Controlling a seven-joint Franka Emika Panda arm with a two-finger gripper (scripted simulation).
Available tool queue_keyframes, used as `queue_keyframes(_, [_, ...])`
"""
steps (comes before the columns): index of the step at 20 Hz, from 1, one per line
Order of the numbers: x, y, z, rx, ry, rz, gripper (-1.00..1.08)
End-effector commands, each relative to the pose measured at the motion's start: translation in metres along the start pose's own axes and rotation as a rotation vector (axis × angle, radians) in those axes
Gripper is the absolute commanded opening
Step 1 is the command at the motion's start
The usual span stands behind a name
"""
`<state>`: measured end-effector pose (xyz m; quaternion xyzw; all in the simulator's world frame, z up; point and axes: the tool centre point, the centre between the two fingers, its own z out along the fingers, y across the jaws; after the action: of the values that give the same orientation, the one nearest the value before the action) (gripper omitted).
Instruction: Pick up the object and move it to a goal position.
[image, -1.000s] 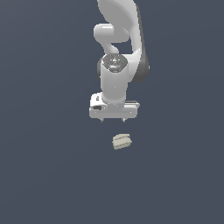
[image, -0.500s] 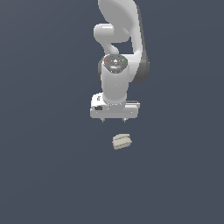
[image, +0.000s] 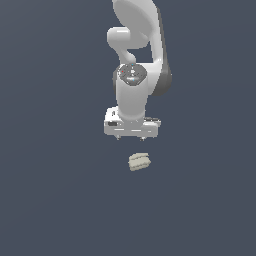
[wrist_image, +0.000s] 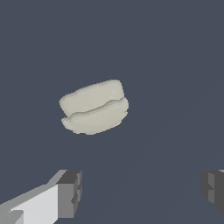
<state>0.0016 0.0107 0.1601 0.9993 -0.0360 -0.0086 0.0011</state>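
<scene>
My end effector (image: 131, 136) is hanging with its fingers (wrist_image: 69, 193) spread wide, gripping nothing. The object (image: 139, 161), a pale ridged lump, is lying on the dark counter (image: 55, 190), apart from both fingers and just toward the camera in the exterior view.

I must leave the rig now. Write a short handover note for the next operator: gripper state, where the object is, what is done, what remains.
Gripper: open, holding nothing; in the wrist view the fingertips stand wide apart.
Object: beige lump lying on the dark floor, in front of the gripper in the exterior view, not between the fingers.
Done: nothing yet; no grasp.
Left: bring the fingers around the object, close, lift, carry to the goal. No goal marker is visible.
</scene>
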Motion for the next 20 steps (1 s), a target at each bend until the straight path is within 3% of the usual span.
queue_keyframes(1, [0.001, -0.001, 0.001, 0.001, 0.000, 0.037, 1.00])
queue_keyframes(20, [0.019, -0.016, 0.017, 0.008, 0.001, 0.502, 1.00])
